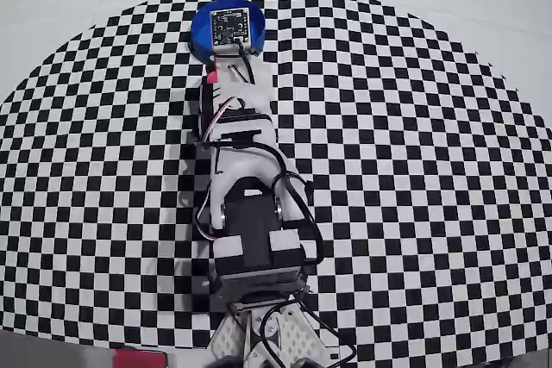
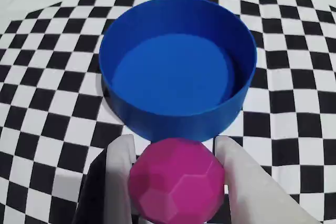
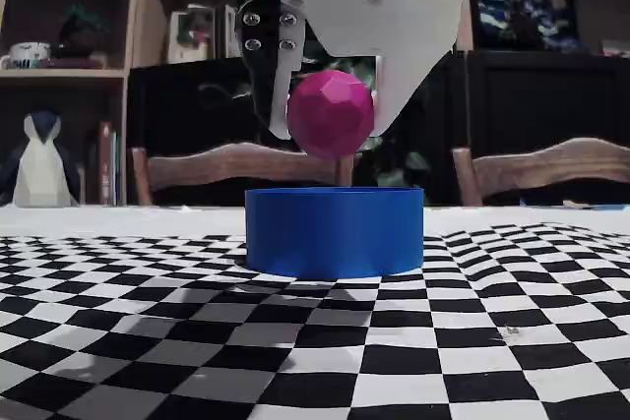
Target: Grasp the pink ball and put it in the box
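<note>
I am seeing the jaws (image 3: 330, 125) clenching the pink ball (image 3: 330, 113) between the two white fingers (image 2: 119, 171), holding it in the air just above the round blue box (image 3: 335, 231). In the wrist view the ball (image 2: 176, 179) is sitting at the box's near wall (image 2: 178, 121). The box is standing empty on the checkered desk (image 3: 148, 322).

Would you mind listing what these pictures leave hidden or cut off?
- Overhead view: the pink ball is hidden, and the box mostly, beneath the arm's wrist.
- Wrist view: the gripper and ball bottom are cropped by the lower edge.
- Fixed view: the arm exits the top edge.
</note>
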`<state>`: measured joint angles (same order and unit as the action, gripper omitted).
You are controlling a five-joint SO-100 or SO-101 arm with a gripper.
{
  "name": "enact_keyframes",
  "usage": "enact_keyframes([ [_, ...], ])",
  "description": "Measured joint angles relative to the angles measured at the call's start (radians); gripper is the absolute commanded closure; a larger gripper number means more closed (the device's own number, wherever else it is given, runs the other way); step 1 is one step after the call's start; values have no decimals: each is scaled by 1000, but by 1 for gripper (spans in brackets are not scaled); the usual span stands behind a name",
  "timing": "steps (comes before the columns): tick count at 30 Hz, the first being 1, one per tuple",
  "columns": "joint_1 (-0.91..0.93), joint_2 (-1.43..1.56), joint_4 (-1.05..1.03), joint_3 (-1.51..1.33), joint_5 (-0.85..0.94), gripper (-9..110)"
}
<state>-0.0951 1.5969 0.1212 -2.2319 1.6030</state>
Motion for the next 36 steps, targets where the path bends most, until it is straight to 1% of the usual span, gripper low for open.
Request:
enact_keyframes([
  [36,-2,-212,-55,288,0,101],
])
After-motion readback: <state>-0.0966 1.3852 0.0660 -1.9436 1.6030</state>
